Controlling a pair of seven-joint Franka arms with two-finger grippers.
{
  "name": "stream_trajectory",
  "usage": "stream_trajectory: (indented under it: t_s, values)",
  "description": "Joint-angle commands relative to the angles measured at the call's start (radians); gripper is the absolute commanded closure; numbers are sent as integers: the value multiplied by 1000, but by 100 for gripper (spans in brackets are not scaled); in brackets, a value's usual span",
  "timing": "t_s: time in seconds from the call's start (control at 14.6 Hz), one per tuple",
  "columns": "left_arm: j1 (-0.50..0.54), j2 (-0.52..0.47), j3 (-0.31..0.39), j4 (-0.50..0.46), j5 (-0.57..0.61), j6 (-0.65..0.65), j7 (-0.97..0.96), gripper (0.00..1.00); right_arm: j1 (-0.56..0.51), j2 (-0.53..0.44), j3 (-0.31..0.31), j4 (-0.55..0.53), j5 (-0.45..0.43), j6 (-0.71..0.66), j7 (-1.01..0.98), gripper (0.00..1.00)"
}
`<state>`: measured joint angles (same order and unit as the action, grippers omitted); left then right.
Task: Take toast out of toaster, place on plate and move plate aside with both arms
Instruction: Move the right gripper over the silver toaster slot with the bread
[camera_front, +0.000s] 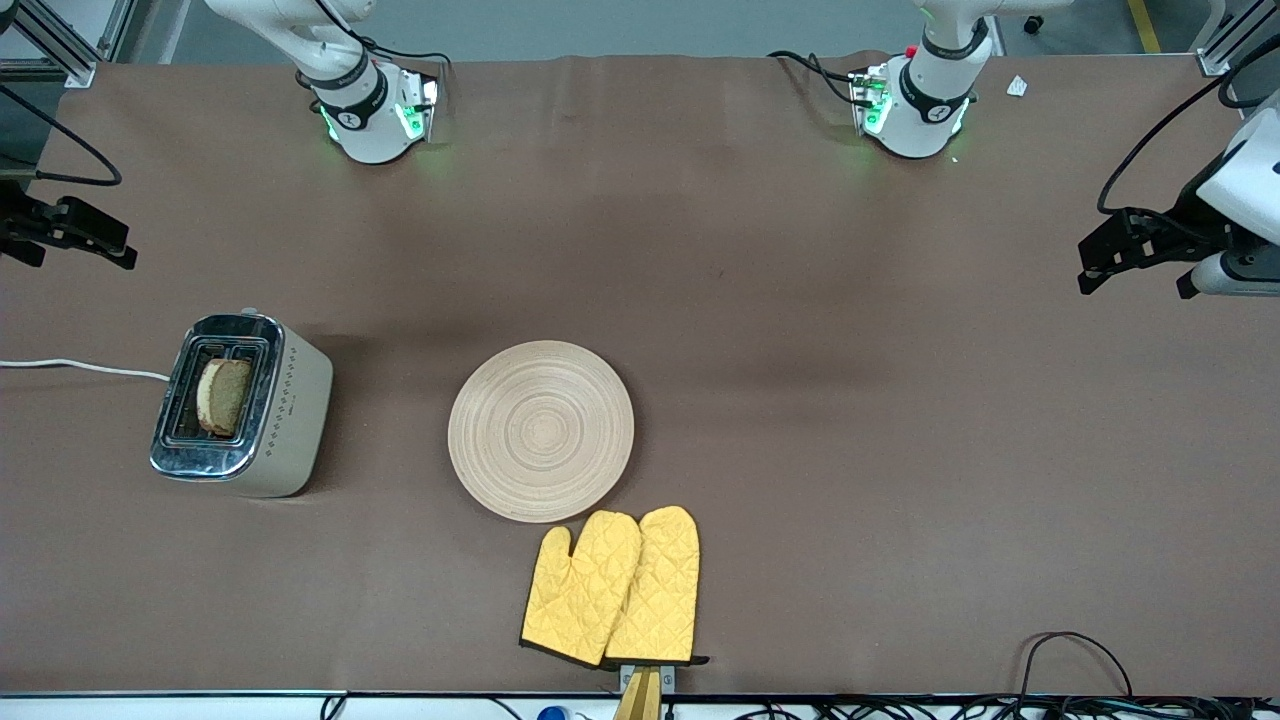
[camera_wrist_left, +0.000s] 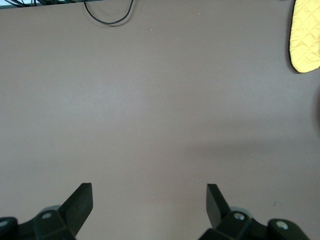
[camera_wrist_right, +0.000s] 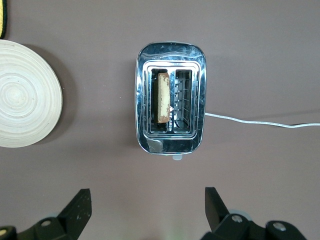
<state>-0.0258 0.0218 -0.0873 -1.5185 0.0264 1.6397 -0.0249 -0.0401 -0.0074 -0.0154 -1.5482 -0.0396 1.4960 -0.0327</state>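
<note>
The right gripper (camera_wrist_right: 145, 210) stands with both fingers spread wide and empty, raised above the toaster at the right arm's end. From its wrist view the toaster (camera_wrist_right: 169, 97) lies straight ahead of the fingers, its slots running in line with the view toward them. The toast (camera_wrist_right: 163, 97) stands on edge in the slot closer to the plate (camera_wrist_right: 27, 94), its long axis along the slot, so the open fingers would span its thin faces. The left gripper (camera_wrist_left: 149, 205) is likewise wide open and empty, waiting over bare table at the left arm's end, well apart from the toaster. The right arm is judged the nearer one for the pick. The plate sits between toaster and oven mitts (camera_front: 612, 588).
</note>
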Motion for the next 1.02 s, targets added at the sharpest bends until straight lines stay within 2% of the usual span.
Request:
stream_trajectory:
  t_s: [0.0,0.55,0.68,0.82,0.96]
  values:
    - [3,6,-8,20,26,-4,-12,0,-7,-31,3,-30,20,1,0,0]
    - [0,6,-8,20,26,-4,-9,0,-26,9,-5,-49,23,91,-13,0]
    - [-2,6,-8,20,26,-4,-7,0,-21,10,-6,-116,23,154,-13,0]
    - [-2,6,-8,18,26,-4,-6,0,-23,13,-5,-218,23,286,-13,0]
    - [-2,6,-8,18,26,-4,-6,0,-26,38,-5,-263,23,367,-13,0]
